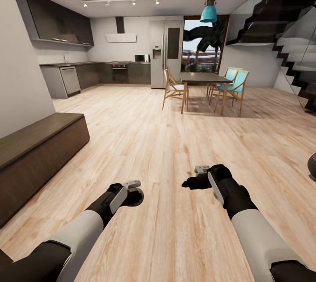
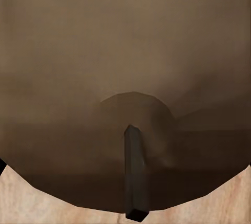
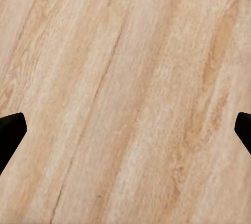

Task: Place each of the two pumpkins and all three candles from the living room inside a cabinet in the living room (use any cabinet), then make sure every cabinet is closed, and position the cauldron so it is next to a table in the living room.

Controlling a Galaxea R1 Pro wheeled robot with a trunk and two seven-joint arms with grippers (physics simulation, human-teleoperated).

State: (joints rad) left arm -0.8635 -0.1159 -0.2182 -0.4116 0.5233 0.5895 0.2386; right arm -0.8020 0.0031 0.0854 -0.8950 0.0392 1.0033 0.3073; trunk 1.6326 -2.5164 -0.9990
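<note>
Left gripper [image 1: 134, 194] clamps a candle [image 2: 125, 78], lower centre-left of head view. Looks stiff, light, waxy-slick: grip mid-body. Right gripper [image 1: 195, 182] spread wide, empty. Cabinet [image 1: 39, 150] at left edge, doors shut.

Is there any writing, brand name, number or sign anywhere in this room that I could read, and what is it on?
None can be read.
The fridge, the microwave and the oven show no legible label; any marks on them are too small to make out.
The low cabinet and the wooden floor are plain.
</note>
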